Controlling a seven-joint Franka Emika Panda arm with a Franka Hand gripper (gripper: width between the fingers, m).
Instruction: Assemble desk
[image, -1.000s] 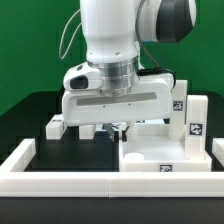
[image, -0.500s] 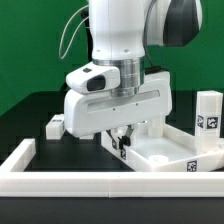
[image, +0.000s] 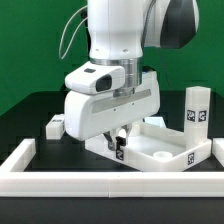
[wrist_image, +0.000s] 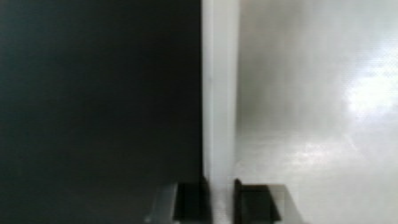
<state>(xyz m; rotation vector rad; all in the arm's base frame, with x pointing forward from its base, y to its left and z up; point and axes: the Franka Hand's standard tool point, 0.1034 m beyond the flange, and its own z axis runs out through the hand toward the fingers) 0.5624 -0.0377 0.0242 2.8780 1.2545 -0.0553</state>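
Observation:
The white desk top (image: 160, 146) lies on the black table at the exterior view's right, turned at an angle, with tags on its rim. An upright tagged leg block (image: 197, 108) stands at its far right corner. My gripper (image: 119, 141) is down at the top's left rim and shut on it. In the wrist view the rim (wrist_image: 219, 90) runs as a thin white strip between the two dark fingers (wrist_image: 191, 202), with the gripper (wrist_image: 222, 203) closed on it and the tray floor (wrist_image: 320, 110) to one side. Another small leg block (image: 55, 124) lies at the left behind the arm.
A long white bar with flat side pieces runs across the front of the table, its left one reaching back. A green backdrop is behind. The arm's wide body hides the table's middle.
The desk top has swung round and shifted toward the exterior view's left with the gripper still holding its rim. The upright leg block moved with it.

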